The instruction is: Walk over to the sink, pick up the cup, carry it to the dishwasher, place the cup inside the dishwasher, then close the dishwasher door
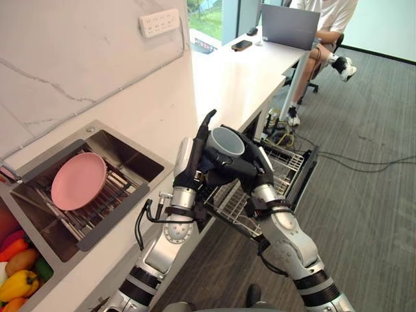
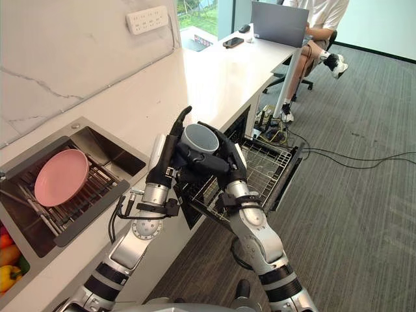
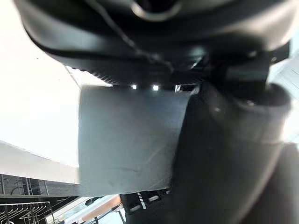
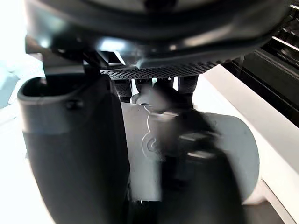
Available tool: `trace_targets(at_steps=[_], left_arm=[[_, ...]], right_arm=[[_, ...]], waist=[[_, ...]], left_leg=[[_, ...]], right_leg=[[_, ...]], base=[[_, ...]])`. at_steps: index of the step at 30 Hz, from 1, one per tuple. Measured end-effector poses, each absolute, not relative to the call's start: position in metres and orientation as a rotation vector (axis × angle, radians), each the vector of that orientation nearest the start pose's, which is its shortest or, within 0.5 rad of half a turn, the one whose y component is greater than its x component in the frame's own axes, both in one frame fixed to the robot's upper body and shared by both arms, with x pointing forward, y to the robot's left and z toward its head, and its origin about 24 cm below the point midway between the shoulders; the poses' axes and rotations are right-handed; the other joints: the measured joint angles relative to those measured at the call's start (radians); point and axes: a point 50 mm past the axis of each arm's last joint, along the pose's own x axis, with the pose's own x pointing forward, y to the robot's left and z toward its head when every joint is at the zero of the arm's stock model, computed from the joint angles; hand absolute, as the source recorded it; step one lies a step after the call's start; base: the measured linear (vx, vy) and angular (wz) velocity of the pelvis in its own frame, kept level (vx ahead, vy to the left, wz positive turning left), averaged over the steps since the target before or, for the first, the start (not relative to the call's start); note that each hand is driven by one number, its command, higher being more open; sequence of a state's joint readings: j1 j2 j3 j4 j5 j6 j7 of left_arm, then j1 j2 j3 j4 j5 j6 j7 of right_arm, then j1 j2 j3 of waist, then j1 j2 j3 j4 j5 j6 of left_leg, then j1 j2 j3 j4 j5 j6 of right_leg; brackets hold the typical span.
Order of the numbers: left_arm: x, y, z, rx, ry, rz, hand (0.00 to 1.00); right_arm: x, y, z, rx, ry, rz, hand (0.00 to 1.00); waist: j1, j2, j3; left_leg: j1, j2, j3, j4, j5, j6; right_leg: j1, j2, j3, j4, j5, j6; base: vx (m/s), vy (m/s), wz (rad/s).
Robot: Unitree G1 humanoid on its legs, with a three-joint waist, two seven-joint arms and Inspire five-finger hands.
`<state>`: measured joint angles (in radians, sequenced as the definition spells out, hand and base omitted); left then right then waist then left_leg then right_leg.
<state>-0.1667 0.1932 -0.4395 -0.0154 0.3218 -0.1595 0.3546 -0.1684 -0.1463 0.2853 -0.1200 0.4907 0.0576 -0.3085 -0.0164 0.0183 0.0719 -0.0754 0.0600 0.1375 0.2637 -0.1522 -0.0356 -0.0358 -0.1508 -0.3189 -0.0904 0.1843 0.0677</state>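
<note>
The grey cup (image 1: 226, 140) is upright, mouth upward, held in the air between both hands at the front edge of the white countertop (image 1: 227, 78). It is above the inner end of the pulled-out dishwasher rack (image 1: 286, 166) and does not touch it.

Right hand (image 1: 250, 170): it grasps the cup, with its thumb across the wall that faces the robot and its dark fingers round the far right side. In the right wrist view the cup (image 4: 233, 144) lies past the palm, the thumb (image 4: 74, 154) stands beside it, and the fingers cross its side.

Left hand (image 1: 195, 159): it is released and pressed flat against the cup's other side, with one finger standing straight up past the rim. In the left wrist view the cup wall (image 3: 126, 140) sits close under the palm, and the thumb (image 3: 224, 154) runs along it.

Dishwasher: the door (image 1: 304, 174) is let down and the wire rack is drawn out over it. The part of the rack not hidden by the arms holds nothing.

Sink (image 1: 123, 153): it is set in the counter to the robot's left. A pink plate (image 1: 78, 180) leans on a wire rack inside it. Coloured vegetables (image 1: 16, 273) lie at its near corner.

Background: a white power strip (image 1: 159, 22) is on the marble wall. A phone (image 1: 241, 45) and an open laptop (image 1: 290, 26) lie at the counter's far end, where a person (image 1: 325, 19) sits.
</note>
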Motion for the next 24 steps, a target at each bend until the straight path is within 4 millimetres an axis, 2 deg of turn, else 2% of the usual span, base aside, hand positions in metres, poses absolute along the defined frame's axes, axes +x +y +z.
trace_targets(at_steps=[2,5,7,11,15,18,20,22,23,24], left_arm=[[0.255,0.072,0.087,0.422,-0.432,-0.189,1.00],[0.244,0.056,0.081,0.416,-0.426,-0.299,1.00],[0.226,0.047,0.076,0.379,-0.424,-0.378,1.00],[0.218,0.050,0.078,0.350,-0.431,-0.384,1.00],[0.221,0.057,0.088,0.223,-0.417,-0.377,1.00],[0.219,0.054,0.079,0.010,-0.268,-0.533,1.00],[0.215,0.051,0.057,-0.114,-0.088,-0.628,1.00],[0.205,0.051,0.006,-0.237,0.234,-0.691,1.00],[0.200,0.052,-0.009,-0.252,0.319,-0.687,1.00],[0.188,0.059,-0.038,-0.245,0.462,-0.667,1.00]], right_arm=[[0.275,-0.115,0.094,0.329,-0.076,0.005,0.00],[0.280,-0.143,0.093,0.371,-0.078,-0.198,0.00],[0.280,-0.182,0.091,0.406,-0.097,-0.419,0.00],[0.269,-0.226,0.090,0.436,-0.158,-0.646,0.00],[0.262,-0.235,0.088,0.441,-0.186,-0.689,0.00],[0.259,-0.234,0.082,0.426,-0.173,-0.648,0.00],[0.261,-0.232,0.078,0.411,-0.160,-0.591,0.00],[0.264,-0.231,0.067,0.341,-0.118,-0.516,0.00],[0.264,-0.232,0.063,0.326,-0.101,-0.500,0.00],[0.265,-0.234,0.057,0.301,-0.069,-0.476,0.00]], waist=[[0.001,0.000,0.000],[0.001,0.000,0.000],[0.000,-0.001,0.000],[-0.006,-0.001,0.001],[-0.024,-0.001,0.001],[-0.020,-0.001,0.001],[-0.019,-0.001,0.001],[-0.018,-0.001,0.001],[-0.018,-0.001,0.001],[-0.017,-0.001,0.001]], left_leg=[[-0.001,-0.004,-0.002,0.000,0.001,0.002],[-0.002,-0.010,-0.003,0.000,0.003,0.005],[-0.002,-0.013,-0.003,-0.001,0.003,0.005],[-0.003,-0.010,-0.003,-0.004,0.003,0.005],[-0.003,-0.007,-0.003,-0.003,0.003,0.004],[-0.008,-0.007,-0.007,-0.003,0.004,0.002],[-0.014,-0.007,-0.007,-0.003,0.004,0.002],[-0.018,-0.008,-0.010,-0.010,0.007,0.001],[-0.017,-0.008,-0.011,-0.014,0.008,0.001],[-0.018,-0.008,-0.015,-0.018,0.011,0.001]], right_leg=[[0.000,-0.004,-0.001,0.000,0.001,0.002],[0.000,-0.010,-0.002,0.000,0.003,0.005],[0.000,-0.013,-0.003,0.000,0.003,0.006],[-0.001,-0.011,-0.003,0.001,0.003,0.006],[-0.002,-0.008,-0.005,-0.001,0.001,0.005],[-0.003,-0.009,-0.008,-0.002,-0.005,0.009],[-0.010,-0.009,-0.008,-0.002,-0.005,0.009],[-0.015,-0.011,-0.010,-0.001,-0.002,0.006],[-0.015,-0.011,-0.012,-0.001,-0.002,0.006],[-0.015,-0.011,-0.016,0.000,-0.002,0.006]], base=[[-0.04,0.035,0.04],[-0.03,0.040,0.03],[-0.03,0.035,0.01],[-0.02,0.004,-0.01],[0.00,0.000,0.00],[-0.01,0.003,0.05],[0.00,0.000,0.00],[0.00,0.004,0.02],[0.00,0.003,0.07],[0.01,0.000,0.08]])
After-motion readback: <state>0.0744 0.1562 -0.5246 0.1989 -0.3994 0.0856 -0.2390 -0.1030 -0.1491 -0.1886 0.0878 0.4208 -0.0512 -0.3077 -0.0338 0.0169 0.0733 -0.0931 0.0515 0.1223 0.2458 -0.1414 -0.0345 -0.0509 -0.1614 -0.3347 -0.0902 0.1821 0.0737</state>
